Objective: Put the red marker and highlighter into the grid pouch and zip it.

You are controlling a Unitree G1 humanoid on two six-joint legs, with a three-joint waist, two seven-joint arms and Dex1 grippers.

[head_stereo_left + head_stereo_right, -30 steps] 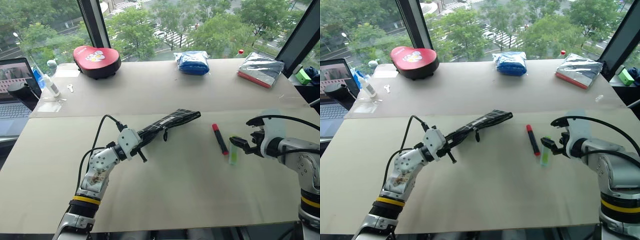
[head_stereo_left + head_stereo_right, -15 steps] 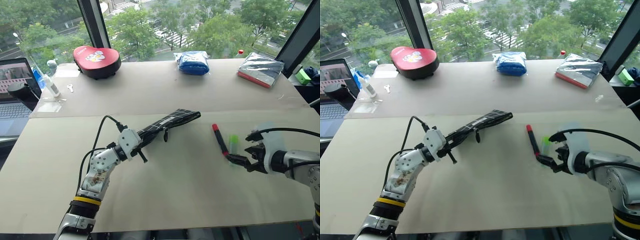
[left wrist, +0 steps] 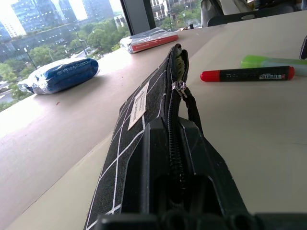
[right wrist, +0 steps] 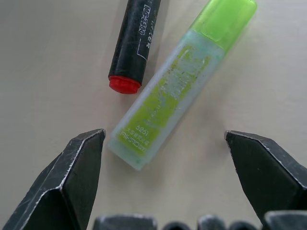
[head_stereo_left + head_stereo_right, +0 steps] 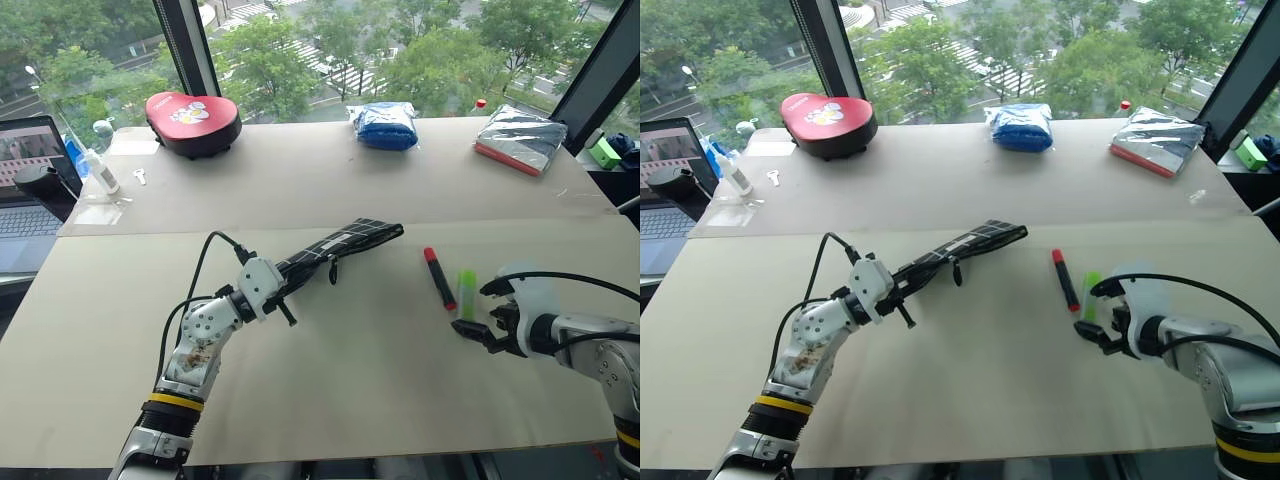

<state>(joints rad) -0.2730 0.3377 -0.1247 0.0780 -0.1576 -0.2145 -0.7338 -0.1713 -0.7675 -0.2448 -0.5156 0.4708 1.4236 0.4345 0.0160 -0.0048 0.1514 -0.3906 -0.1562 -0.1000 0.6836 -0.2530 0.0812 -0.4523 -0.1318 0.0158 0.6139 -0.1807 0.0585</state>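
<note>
The grid pouch point(image 5: 345, 242), black with white lines, is held off the table at a slant, and my left gripper point(image 5: 277, 284) is shut on its near end. In the left wrist view the pouch point(image 3: 144, 103) runs away from the fingers, its zipper on top and the pull cord hanging. The red marker point(image 5: 438, 277) lies flat on the table to the pouch's right, and the light green highlighter point(image 5: 466, 292) lies just right of it. My right gripper point(image 4: 163, 136) is open, tilted down just short of the highlighter's point(image 4: 177, 86) near end, holding nothing. The marker's point(image 4: 136, 38) butt end lies beside it.
A red heart-shaped case point(image 5: 193, 118), a blue bag point(image 5: 385, 125) and a silver packet point(image 5: 522, 138) lie along the far table by the window. A laptop point(image 5: 25, 185) and a small bottle point(image 5: 97, 165) sit at the far left, a green box point(image 5: 605, 152) at the far right.
My right gripper has dropped and drawn back toward me, tilting further down, and now sits at the highlighter's near end. It stays open. The left gripper and pouch have not moved.
</note>
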